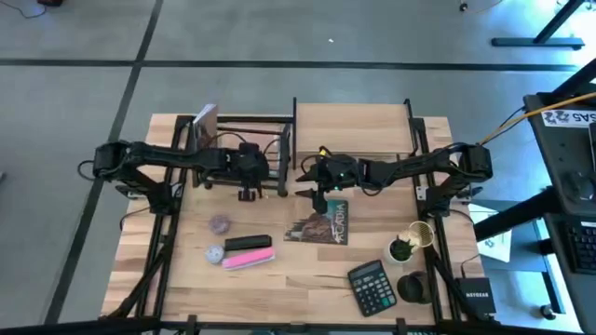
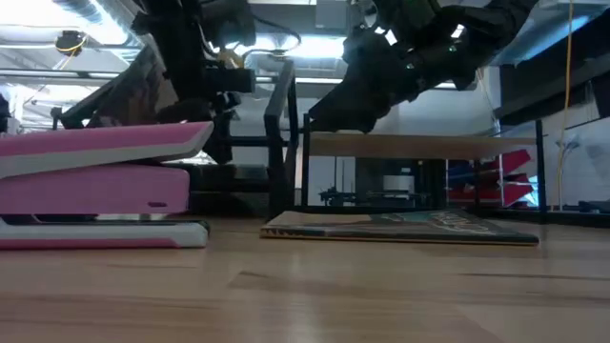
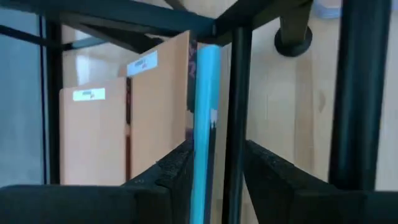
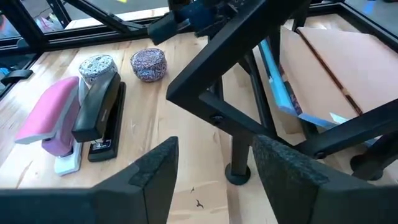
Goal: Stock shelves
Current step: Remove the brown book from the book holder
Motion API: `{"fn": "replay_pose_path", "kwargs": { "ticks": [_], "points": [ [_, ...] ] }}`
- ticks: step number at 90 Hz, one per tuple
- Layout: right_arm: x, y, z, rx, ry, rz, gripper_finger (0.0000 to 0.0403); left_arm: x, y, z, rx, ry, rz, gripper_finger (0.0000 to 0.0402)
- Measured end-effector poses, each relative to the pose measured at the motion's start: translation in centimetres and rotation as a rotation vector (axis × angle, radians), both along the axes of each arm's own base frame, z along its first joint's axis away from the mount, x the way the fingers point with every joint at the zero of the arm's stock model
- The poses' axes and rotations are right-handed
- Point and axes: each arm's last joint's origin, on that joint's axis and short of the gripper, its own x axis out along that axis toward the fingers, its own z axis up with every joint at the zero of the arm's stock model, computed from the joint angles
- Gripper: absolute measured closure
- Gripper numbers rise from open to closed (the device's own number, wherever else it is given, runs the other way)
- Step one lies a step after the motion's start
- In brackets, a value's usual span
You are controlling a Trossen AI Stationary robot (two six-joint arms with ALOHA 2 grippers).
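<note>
Presently the butcher-block table (image 1: pixel 279 279) carries both units at its far side. The wooden two-level shelf (image 1: pixel 352 126) stands right of centre, its light top board clear in the high view. The black metal-bar rack (image 1: pixel 244 140) sits just left of it and holds thin books upright; the left wrist view shows tan covers (image 3: pixel 158 106) and a light blue spine (image 3: pixel 206 124) behind the rack's black bars.

The left gripper (image 1: pixel 246 191) is at the rack's front edge. Its fingers (image 3: pixel 177 171) stand apart on either side of the blue spine; contact cannot be confirmed.

The right gripper (image 1: pixel 319 197) hangs just in front of the wooden shelf, above the far edge of a book (image 1: pixel 321 223) lying flat on the table. Its fingers (image 4: pixel 155 165) are spread and hold nothing.

Near the front left lie a pink stapler (image 1: pixel 248 260) and a black stapler (image 1: pixel 248 243), side by side, with two small round tins (image 1: pixel 218 224) beside them. A calculator (image 1: pixel 372 285) lies front right.
</note>
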Motion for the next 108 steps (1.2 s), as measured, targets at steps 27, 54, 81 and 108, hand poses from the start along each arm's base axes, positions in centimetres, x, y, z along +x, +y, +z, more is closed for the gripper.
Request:
{"fn": "replay_pose_path", "kwargs": {
  "ticks": [27,54,81,108],
  "points": [
    [0.1,0.0,0.1,-0.004,-0.014,0.001,0.0208,0.0,0.1,0.0,-0.019,-0.021,0.03,0.0286],
    [0.1,0.0,0.1,-0.004,-0.014,0.001,0.0208,0.4,1.2,-0.1,-0.009,-0.019,0.045,0.0322],
    [0.1,0.0,0.2,-0.009,-0.022,0.002,0.0208,-1.2,0.6,8.3,0.035,-0.275,0.37,0.0323],
    [0.1,0.0,0.2,-0.102,-0.031,0.044,0.0208,-10.5,-0.5,14.8,-0.136,-0.53,1.064,0.0322]
  ]
}}
